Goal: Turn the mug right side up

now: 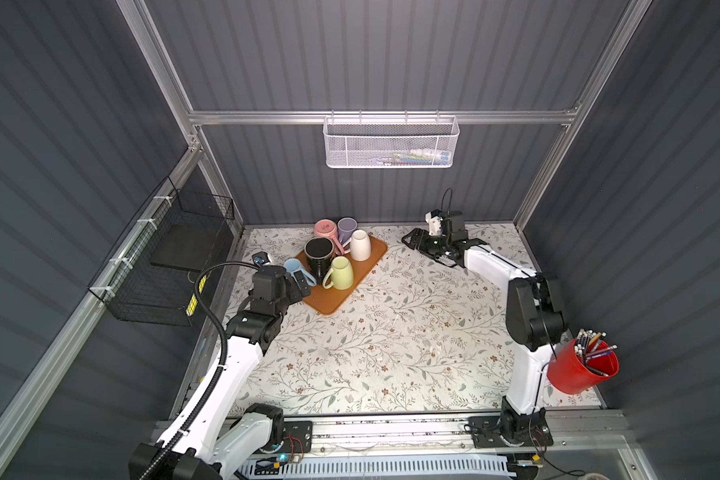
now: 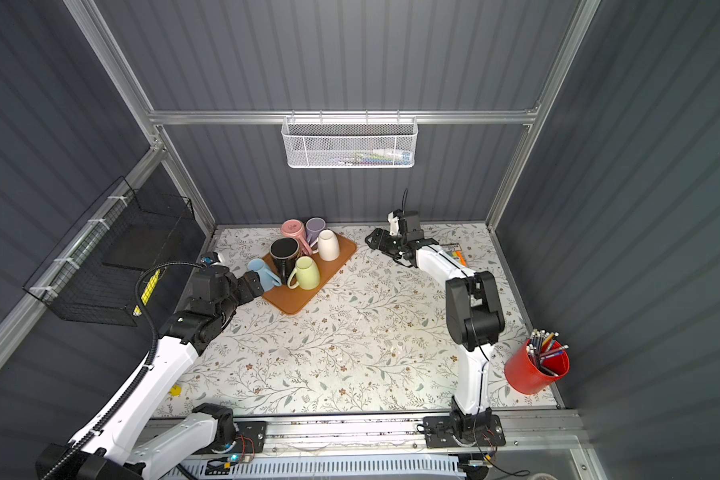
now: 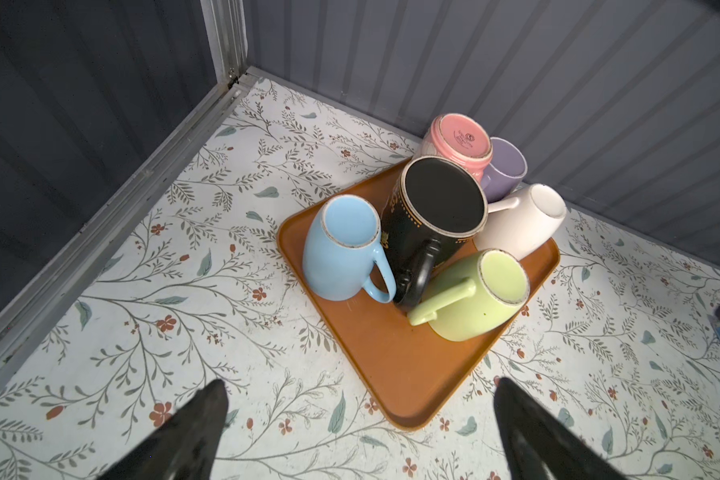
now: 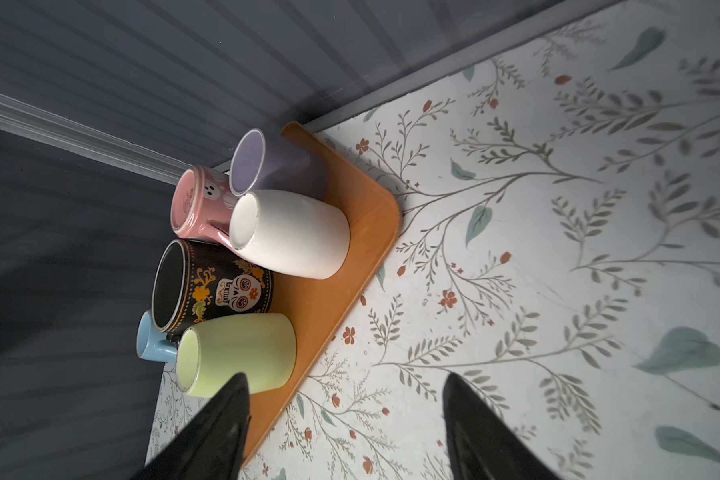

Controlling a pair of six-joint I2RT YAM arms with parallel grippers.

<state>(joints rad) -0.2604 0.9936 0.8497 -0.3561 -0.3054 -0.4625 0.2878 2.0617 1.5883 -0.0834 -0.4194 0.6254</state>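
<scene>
Several mugs stand upside down, crowded on an orange tray (image 1: 334, 296) at the back left of the table: blue (image 3: 337, 253), black (image 3: 441, 208), green (image 3: 483, 299), white (image 3: 524, 224), pink (image 3: 458, 141) and purple (image 3: 506, 166). My left gripper (image 1: 301, 286) hovers open at the tray's left edge, close to the blue mug's handle (image 3: 381, 278); in the left wrist view (image 3: 360, 388) nothing lies between its fingers. To the right of the tray, near the back wall, my right gripper (image 1: 412, 241) is open and points toward the white mug (image 4: 292, 232), holding nothing (image 4: 346, 378).
A red cup of pencils (image 1: 582, 368) stands at the table's front right corner. A black wire basket (image 1: 163, 266) hangs on the left wall and a white mesh basket (image 1: 391, 141) on the back wall.
</scene>
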